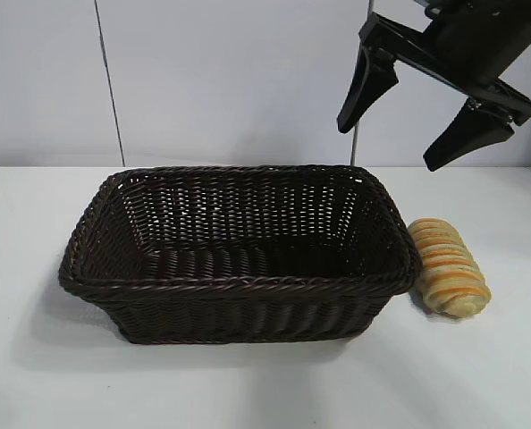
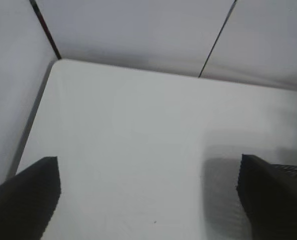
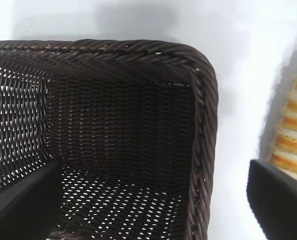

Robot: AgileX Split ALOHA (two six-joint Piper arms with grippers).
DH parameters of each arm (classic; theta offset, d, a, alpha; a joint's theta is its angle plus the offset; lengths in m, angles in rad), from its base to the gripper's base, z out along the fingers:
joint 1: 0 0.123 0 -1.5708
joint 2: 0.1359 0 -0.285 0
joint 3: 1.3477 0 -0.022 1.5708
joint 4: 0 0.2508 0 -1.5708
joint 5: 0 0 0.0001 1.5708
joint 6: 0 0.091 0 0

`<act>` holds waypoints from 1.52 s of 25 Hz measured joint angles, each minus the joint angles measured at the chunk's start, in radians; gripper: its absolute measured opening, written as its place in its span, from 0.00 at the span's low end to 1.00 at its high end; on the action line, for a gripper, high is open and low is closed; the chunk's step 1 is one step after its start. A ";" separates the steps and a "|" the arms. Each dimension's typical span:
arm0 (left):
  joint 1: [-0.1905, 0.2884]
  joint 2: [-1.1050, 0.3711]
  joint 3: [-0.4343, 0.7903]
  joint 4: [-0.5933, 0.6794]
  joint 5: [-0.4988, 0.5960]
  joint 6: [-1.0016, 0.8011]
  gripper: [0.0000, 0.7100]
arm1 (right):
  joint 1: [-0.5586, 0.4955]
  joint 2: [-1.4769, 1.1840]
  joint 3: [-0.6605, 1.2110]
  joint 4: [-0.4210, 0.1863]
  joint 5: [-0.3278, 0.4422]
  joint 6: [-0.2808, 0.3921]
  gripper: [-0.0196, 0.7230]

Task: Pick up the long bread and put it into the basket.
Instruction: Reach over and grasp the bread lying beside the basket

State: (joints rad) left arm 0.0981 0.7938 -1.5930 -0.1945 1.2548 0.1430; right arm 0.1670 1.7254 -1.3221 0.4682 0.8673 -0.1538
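Both grippers open.
My right gripper hangs raised, fingers spread; my left gripper fingers also stand apart.

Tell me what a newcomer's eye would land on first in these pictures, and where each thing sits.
First, the large rectangular dark brown woven wicker basket at mid-table, nothing inside it. Next, the elongated golden-tan ridged long bread lying on the white table against the basket's right end. Above it hangs the black right gripper, jaws wide open and holding nothing; the left gripper is open over bare table at the basket's other side.
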 joint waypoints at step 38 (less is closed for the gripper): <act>-0.069 -0.810 1.108 0.077 -0.130 -0.033 0.97 | 0.000 0.000 0.000 -0.254 0.027 0.051 0.96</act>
State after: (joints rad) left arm 0.0286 -0.0163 -0.4848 -0.1179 1.1251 0.1101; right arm 0.1670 1.7254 -1.3221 0.2144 0.8946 -0.1031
